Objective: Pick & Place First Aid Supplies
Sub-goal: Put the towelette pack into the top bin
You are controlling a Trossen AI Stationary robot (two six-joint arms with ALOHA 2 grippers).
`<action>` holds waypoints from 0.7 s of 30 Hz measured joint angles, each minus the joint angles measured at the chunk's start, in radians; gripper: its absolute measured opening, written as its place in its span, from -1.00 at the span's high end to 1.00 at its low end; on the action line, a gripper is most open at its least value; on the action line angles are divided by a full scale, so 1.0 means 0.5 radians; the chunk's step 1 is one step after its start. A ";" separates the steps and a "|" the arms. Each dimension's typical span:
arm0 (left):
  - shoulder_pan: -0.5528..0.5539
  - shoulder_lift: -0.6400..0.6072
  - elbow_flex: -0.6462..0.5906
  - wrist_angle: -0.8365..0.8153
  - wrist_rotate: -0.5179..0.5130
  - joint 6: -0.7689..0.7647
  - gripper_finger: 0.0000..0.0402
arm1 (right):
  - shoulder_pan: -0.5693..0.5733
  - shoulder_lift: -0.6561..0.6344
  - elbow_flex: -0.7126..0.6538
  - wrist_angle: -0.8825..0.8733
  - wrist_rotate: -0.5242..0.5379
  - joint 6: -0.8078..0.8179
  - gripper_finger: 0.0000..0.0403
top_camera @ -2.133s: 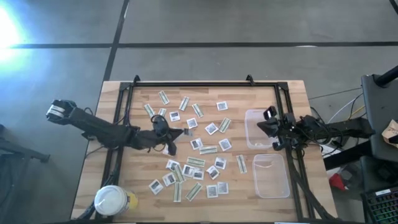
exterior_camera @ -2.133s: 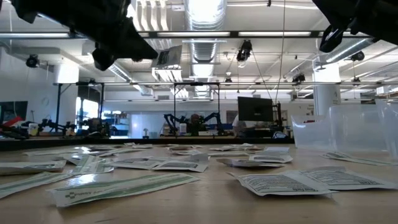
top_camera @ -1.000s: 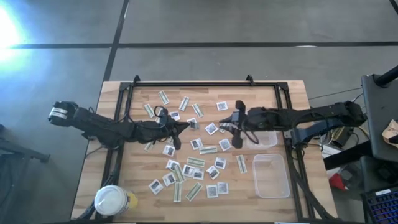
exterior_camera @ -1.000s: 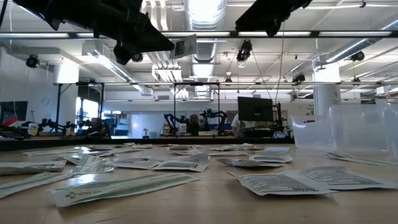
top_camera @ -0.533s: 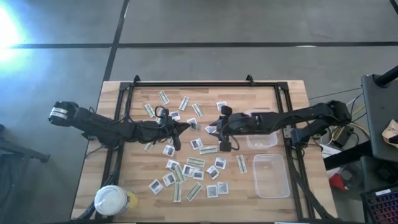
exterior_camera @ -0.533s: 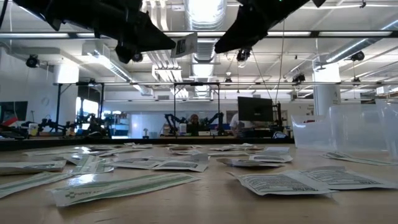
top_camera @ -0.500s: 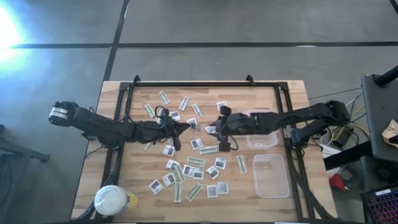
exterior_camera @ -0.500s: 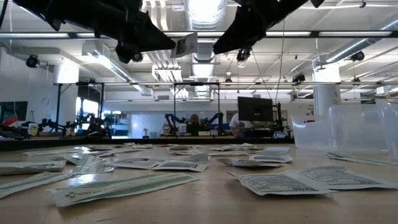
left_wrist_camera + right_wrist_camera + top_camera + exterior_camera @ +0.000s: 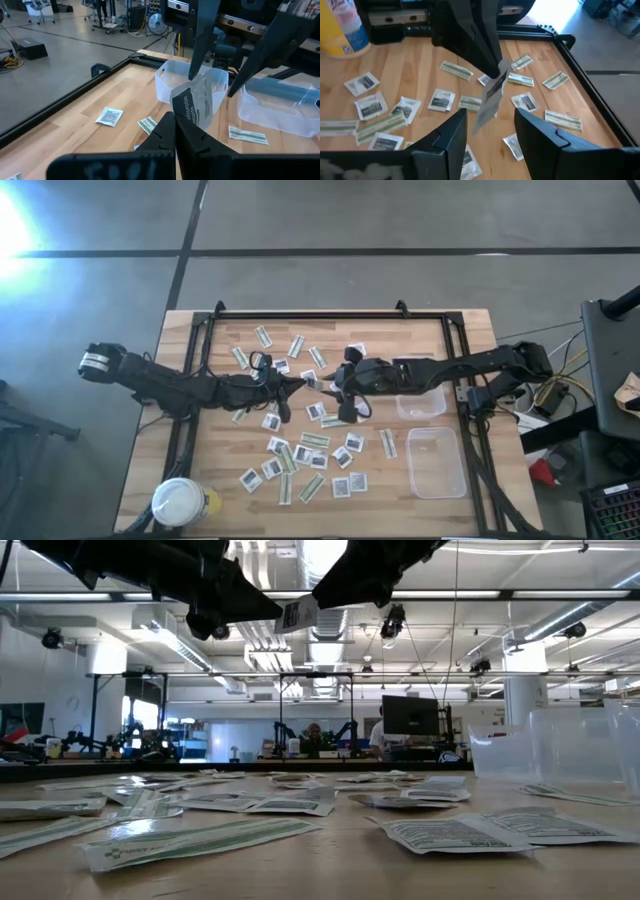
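While visible from above, white packet [image 9: 194,102] pinched in left end effector [image 9: 175,131], right end effector [image 9: 490,127] spread.

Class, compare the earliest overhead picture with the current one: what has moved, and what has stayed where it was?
The right end effector has swung from above the clear tubs to the table's middle, fingers open on either side of the white packet that the left end effector holds up, shut on it. The left end effector shifted only slightly towards it. The scattered packets, tubs and white-lidded jar stayed put.
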 joint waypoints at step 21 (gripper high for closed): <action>0.000 0.002 -0.025 0.121 -0.002 0.065 1.00 | -0.028 0.044 -0.009 0.123 0.047 0.114 0.83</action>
